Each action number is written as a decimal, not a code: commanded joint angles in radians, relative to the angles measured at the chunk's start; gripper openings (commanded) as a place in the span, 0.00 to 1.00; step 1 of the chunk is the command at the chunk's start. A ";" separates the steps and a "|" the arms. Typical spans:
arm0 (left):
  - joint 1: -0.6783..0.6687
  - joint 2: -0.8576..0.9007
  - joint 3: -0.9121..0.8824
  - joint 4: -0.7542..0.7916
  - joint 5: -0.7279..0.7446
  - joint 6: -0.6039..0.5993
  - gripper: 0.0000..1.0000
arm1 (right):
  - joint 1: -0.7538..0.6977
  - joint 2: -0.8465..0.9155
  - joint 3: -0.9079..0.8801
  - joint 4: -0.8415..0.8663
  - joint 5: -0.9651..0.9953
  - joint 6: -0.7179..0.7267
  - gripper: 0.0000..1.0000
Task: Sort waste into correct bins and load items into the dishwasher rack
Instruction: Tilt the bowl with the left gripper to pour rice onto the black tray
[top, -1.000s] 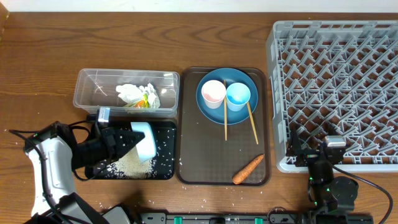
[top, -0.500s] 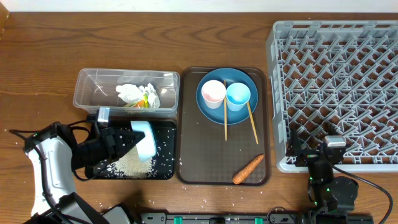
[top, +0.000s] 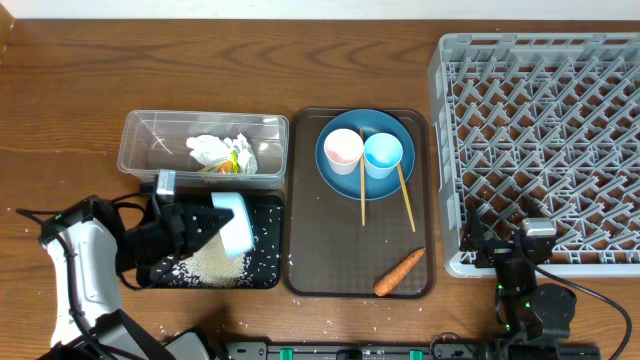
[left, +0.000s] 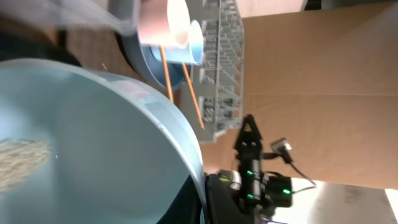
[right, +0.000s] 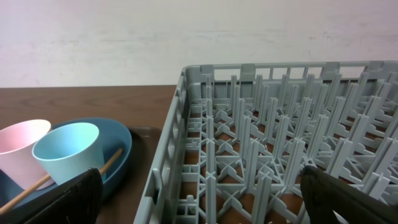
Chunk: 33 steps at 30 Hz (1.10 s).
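Overhead, we are seeing the left gripper (top: 200, 226) clamping the tipped bowl (top: 233, 222) over the black tray (top: 272, 280), where rice (top: 212, 262) is lying. Its fingers are merging with dark shadow. From the left wrist, the bowl is filling the lower left of the frame and leaving those fingers in view, while showing a rice smear inside. From the right wrist, the right gripper (right: 200, 183) is gaping wide and empty before the rack (right: 261, 124). The plate (right: 124, 149) and pink cup (right: 18, 146) are being cut off at the edge.
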 joint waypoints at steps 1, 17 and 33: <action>-0.002 -0.002 -0.001 0.036 0.018 0.058 0.06 | -0.004 -0.005 -0.002 -0.002 -0.001 0.002 0.99; 0.039 0.022 -0.004 0.190 0.087 -0.230 0.06 | -0.004 -0.005 -0.002 -0.002 -0.001 0.002 0.99; 0.051 0.023 -0.004 0.075 0.151 -0.065 0.06 | -0.004 -0.005 -0.002 -0.002 -0.001 0.002 0.99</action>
